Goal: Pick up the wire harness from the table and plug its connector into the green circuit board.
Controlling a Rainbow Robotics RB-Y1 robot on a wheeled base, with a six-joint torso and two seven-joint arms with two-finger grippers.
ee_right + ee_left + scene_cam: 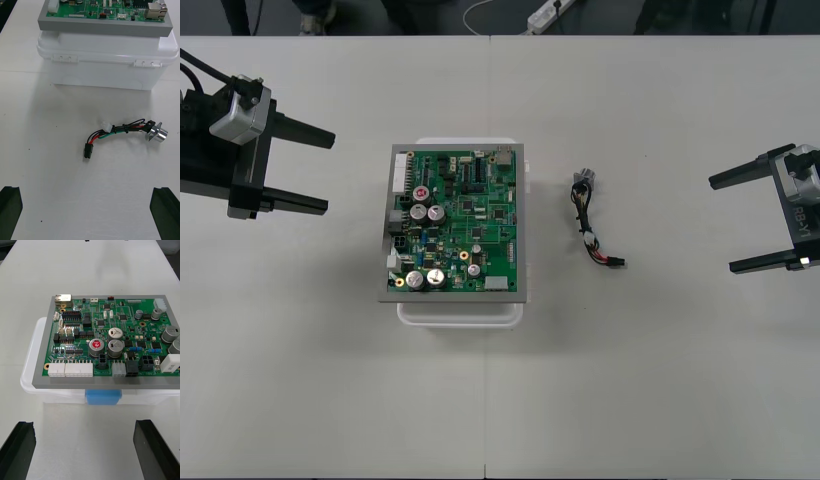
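While the wire harness (pixel 597 222) lies untouched on the desk (pixel 660 380), right of centre in the front frame, near the green circuit board (pixel 458 222), both tools are seen spread apart: left tool (pixel 329 173) at left edge, right tool (pixel 723 225) at right edge. Harness should be gripped just behind the black plug (pixel 617 262), approx. square-on, so insertion is kept straight.

A plain, pale counter (pixel 660 400) takes up nearly the whole front view, matte and evenly lit, with only faint, soft shadows on it. A thin seam (pixel 487 420) runs across it from the far edge to the near edge, about midway. Beyond the far edge lies a strip of dark floor (pixel 430 15), where a white power strip (pixel 552 13) rests beside a looped white cable (pixel 477 15).
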